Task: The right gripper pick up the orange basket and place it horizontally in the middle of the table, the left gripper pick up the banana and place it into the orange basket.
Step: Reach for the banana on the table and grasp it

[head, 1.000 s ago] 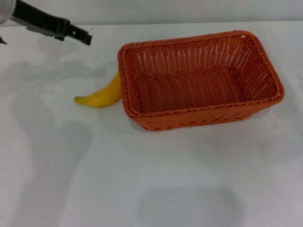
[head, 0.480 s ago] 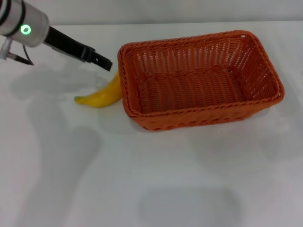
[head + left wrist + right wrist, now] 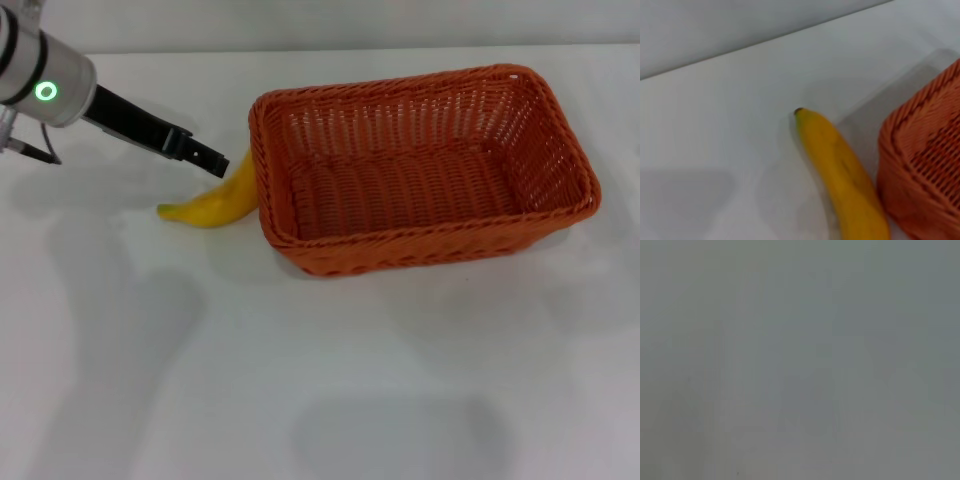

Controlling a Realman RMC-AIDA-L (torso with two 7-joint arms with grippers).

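The orange basket lies lengthwise on the white table, a little right of centre, and holds nothing. The yellow banana lies on the table against the basket's left end, with its stem tip pointing left. My left gripper reaches in from the upper left on its silver arm with the green light, and its tip hangs just above the banana's far end. The left wrist view shows the banana close below, beside the basket's corner. The right gripper is out of view, and its wrist view shows only plain grey.
Bare white tabletop spreads in front of the basket and to the left of the banana. The table's far edge runs just behind the basket.
My left arm has swung in from the upper left corner and come down toward the banana. The banana and the basket have not moved.
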